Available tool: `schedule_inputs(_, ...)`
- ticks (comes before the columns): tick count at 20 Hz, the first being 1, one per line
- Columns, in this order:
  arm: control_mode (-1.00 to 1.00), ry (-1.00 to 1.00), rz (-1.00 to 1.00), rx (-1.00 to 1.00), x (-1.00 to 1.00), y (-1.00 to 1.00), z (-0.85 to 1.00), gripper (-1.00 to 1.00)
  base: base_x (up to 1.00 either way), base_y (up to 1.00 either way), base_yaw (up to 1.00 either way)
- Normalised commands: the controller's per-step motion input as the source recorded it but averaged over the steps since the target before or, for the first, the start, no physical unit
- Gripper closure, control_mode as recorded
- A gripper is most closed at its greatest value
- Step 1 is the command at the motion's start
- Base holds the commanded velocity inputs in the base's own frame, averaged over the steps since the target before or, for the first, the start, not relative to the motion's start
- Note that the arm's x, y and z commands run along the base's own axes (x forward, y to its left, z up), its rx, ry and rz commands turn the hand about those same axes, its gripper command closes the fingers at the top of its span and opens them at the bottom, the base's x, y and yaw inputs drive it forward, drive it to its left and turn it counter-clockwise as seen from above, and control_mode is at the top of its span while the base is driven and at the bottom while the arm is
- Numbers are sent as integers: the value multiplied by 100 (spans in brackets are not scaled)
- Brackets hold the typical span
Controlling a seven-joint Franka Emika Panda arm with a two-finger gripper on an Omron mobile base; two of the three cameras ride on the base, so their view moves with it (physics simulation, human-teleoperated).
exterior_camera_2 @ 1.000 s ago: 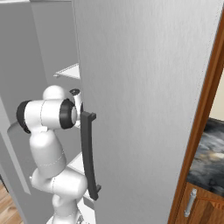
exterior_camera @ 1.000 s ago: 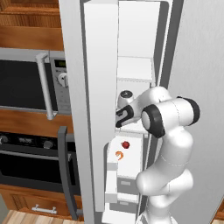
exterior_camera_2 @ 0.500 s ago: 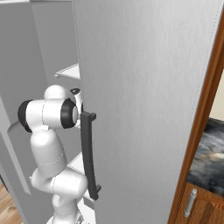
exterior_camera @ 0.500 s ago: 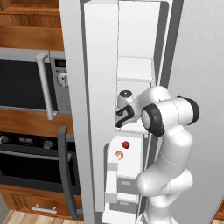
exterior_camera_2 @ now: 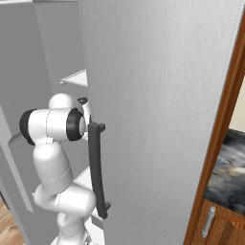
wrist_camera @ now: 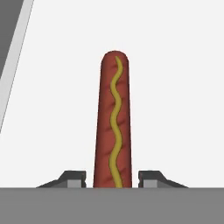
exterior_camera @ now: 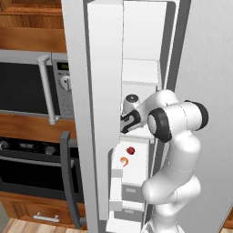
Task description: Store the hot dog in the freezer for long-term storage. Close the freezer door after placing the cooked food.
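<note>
Releasing the hot dog inside the freezer is being judged as the step in hand. In the hand view a narrow gap is being shown between each fingertip and the sausage, so the gripper is being read as parted, nothing clamped. Whether the hot dog is resting on the white surface behind it cannot be told. A straight pull-back is being advised, so it isn't dragged along. The left base view is giving the shelf level and the freezer door swung open; the right base view is giving the closed right door.
</note>
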Motion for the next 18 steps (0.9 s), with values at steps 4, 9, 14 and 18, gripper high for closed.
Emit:
schedule_inputs(4,-100,0,0,0,0,-3,0,-100,0,0,0)
schedule_inputs(9,-100,0,0,0,0,-4,0,-100,0,0,0)
schedule_inputs(14,-100,0,0,0,-18,0,0,-100,0,0,0)
schedule_inputs(18,-100,-3,0,0,-55,1,0,-100,0,0,0)
